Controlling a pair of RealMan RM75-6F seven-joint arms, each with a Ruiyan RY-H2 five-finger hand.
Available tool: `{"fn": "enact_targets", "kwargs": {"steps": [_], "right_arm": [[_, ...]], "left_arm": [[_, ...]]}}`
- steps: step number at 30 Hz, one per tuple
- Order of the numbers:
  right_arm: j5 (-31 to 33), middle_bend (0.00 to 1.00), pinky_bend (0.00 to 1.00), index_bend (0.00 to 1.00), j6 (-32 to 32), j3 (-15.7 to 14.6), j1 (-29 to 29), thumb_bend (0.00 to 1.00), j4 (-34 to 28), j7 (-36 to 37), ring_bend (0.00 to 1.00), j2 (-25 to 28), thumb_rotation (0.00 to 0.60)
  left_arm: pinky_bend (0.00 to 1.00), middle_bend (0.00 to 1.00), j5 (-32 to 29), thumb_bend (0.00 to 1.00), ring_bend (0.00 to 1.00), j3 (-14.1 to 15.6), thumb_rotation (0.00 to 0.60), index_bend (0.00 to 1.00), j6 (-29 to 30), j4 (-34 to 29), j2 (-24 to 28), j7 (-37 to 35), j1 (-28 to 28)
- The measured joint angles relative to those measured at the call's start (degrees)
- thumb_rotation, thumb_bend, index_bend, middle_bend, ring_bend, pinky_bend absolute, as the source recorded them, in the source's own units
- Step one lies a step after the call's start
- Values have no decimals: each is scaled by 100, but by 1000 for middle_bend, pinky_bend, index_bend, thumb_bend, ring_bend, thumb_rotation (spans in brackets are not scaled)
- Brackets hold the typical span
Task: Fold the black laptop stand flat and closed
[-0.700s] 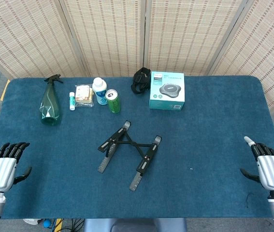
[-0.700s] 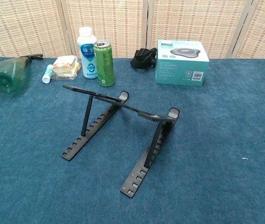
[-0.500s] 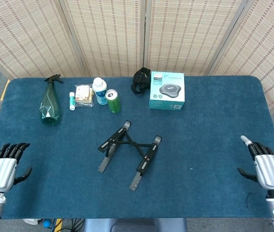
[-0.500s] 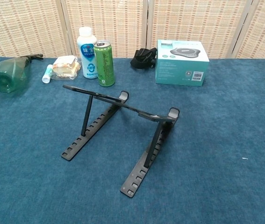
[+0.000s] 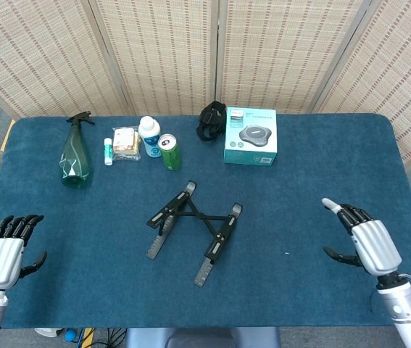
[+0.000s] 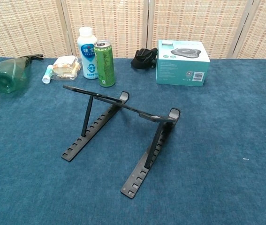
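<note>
Laptop stand (image 5: 193, 231), black, is standing unfolded near the middle of the blue bench (image 5: 314, 188), its two notched rails lying flat under thin struts and joined by crossed bars; nothing is touching it.

I am seeing my left robot hand (image 5: 1, 257) at the near left corner of the bench, back of the hand up, fingers apart and holding nothing, well apart from the stand.

Along the far side I am reading from the left: a green spray bottle (image 5: 75, 158) lying on the bench, a small white tube (image 5: 108, 151), a wrapped snack packet (image 5: 125, 141), a white bottle with a blue label (image 5: 148, 135) standing upright, and a green can (image 5: 169, 151) just beside it. Further right a black bundled object (image 5: 211, 120) is sitting beside a teal box (image 5: 250, 135) printed with a round device.

My right robot hand (image 5: 361, 241) is hovering over the near right part of the bench, fingers spread and pointing toward the stand, gripping nothing. The chest view is showing neither hand.
</note>
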Motion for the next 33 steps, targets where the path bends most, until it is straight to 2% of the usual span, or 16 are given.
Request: {"fn": "enact_targets", "kwargs": {"steps": [11,17,20,24,33], "right_arm": [[-1110,273,310,118,-582,-156,1048,113,-107,1044,228,-21,600],[-1707,269,308,70,-773,-332,1625,173,-23,1683,225,-199,600],[-1990,241,297,28,-847,-446,1909,205,69,1951,188,-284,600],[-2213,185,254,0,-913,-580,2218,242,177,2227,134,-401,600],[-2498,162,203,0,-907,-773,2777,257,368,2695,103,-704,600]], "left_arm": [[71,165,-61,242,151,11,600,161,-31,-194,53,180,0],[71,165,-110,242,151,18,600,160,-75,-248,51,260,-12],[71,165,-135,242,151,17,600,160,-77,-275,54,289,-9],[71,165,-154,242,151,26,600,160,-96,-301,44,336,-12],[71,164,-185,242,151,14,600,160,-151,-370,36,436,-59]]}}
